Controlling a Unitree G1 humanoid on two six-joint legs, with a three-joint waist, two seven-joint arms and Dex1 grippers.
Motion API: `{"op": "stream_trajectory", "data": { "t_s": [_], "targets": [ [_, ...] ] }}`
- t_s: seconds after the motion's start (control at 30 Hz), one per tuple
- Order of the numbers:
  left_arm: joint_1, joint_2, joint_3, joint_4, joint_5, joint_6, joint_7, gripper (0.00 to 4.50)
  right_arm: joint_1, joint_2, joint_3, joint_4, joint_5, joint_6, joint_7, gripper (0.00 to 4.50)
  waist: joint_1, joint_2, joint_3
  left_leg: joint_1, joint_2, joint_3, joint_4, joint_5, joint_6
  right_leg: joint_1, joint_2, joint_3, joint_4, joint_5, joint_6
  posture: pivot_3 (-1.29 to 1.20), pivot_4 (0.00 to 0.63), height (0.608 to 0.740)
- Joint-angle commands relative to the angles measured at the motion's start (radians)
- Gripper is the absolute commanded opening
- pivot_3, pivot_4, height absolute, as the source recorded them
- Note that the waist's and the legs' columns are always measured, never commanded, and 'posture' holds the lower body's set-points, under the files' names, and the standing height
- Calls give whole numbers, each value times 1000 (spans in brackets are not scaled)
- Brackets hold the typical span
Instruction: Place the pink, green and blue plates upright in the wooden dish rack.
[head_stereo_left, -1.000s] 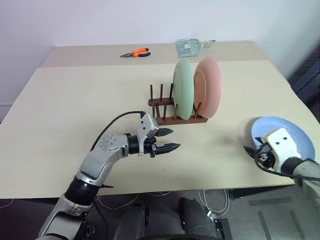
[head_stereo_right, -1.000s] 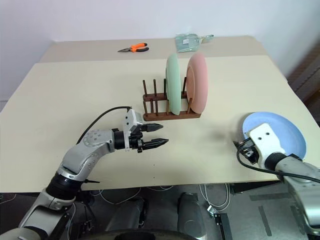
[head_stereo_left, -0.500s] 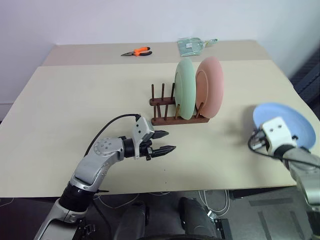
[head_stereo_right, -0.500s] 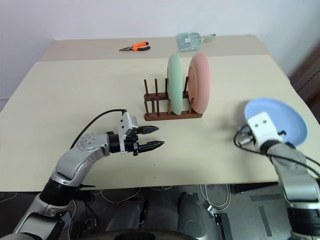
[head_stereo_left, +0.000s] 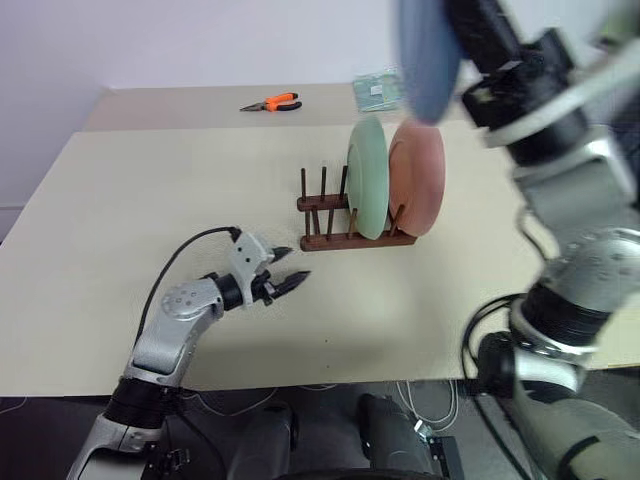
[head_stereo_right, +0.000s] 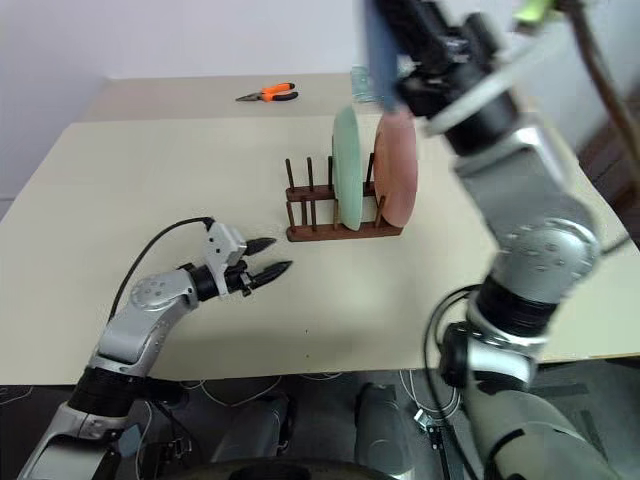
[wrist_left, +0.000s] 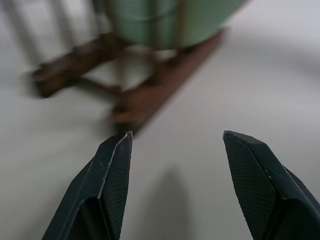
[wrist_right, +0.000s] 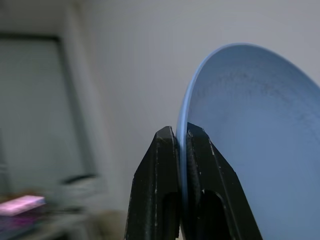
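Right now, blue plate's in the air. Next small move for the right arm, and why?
Probably lower the blue plate, edge-on, toward the free pegs left of the green plate. The right gripper is shut on its rim, and the rack already holds green and pink upright at its right end.

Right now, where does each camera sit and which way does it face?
Left eye view: on the head, looking down over the table at the wooden dish rack; both arms show.
Right eye view: the same scene, with the green plate and pink plate racked.
Left wrist view: low over the table, facing the rack's base; open fingers.
Right wrist view: raised, facing a wall; fingers clamp the blue plate.
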Motion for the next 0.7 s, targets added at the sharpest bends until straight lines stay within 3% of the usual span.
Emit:
{"op": "stream_trajectory", "data": {
  "t_s": [0.03, 0.2, 0.63, 0.7],
  "targets": [
    [19, 5, 89, 38, 8, -102, 34, 2986, -38, 89, 60, 55, 54, -5, -122, 35, 4, 0, -1, 0, 0, 0, -1, 0, 0, -1, 0, 0, 0, 0, 0, 0, 150, 740],
    [49, 26, 174, 53, -9, -153, 45, 2986, -4, 205, 91, 165, 57, -27, -270, 35, 3, -2, -1, -2, -1, 1, -1, 1, -2, -3, 0, 0, 1, 1, 0, 0, 150, 740],
    [57, 17, 198, 12, -71, -110, 12, 2986, 72, 260, 121, 207, 37, -21, -388, 35, -4, -1, -2, -1, 0, 2, -1, 1, -2, -4, 1, 0, 4, 1, 0, 0, 150, 740],
    [58, 16, 198, 5, -70, -104, 13, 2986, 72, 253, 114, 229, 36, -16, -390, 675, -4, -1, -2, -1, -1, 2, -1, 1, -2, -4, 1, 0, 4, 1, 0, 0, 150, 740]
  ]
}}
